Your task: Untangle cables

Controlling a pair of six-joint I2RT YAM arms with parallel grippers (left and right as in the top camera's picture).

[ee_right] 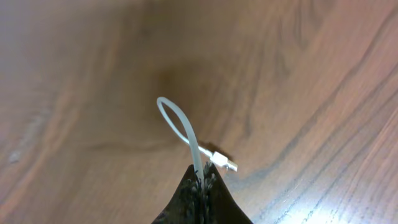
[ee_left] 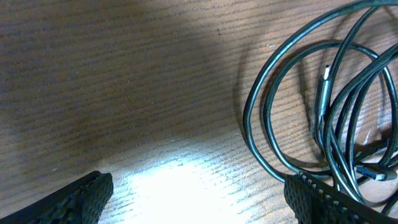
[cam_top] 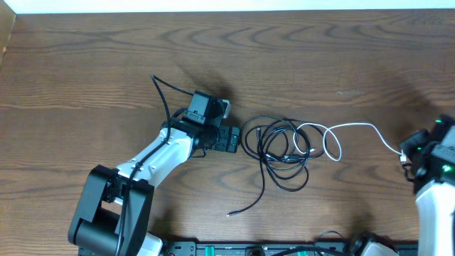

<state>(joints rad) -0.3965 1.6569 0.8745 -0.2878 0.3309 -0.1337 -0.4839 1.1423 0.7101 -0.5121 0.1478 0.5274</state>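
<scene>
Right gripper is pinching white cable by its plug to draw it free; left gripper is hovering wide open beside black cables.

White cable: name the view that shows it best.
Overhead: the white cable runs whole from the black cables to the right gripper. Right wrist shows only its plug end between the fingers; left wrist shows none clearly.

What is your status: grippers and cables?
Left gripper open, beside tangled thin black cables. Right gripper shut on thin white cable near its plug. White loops overlap black tangle.
</scene>
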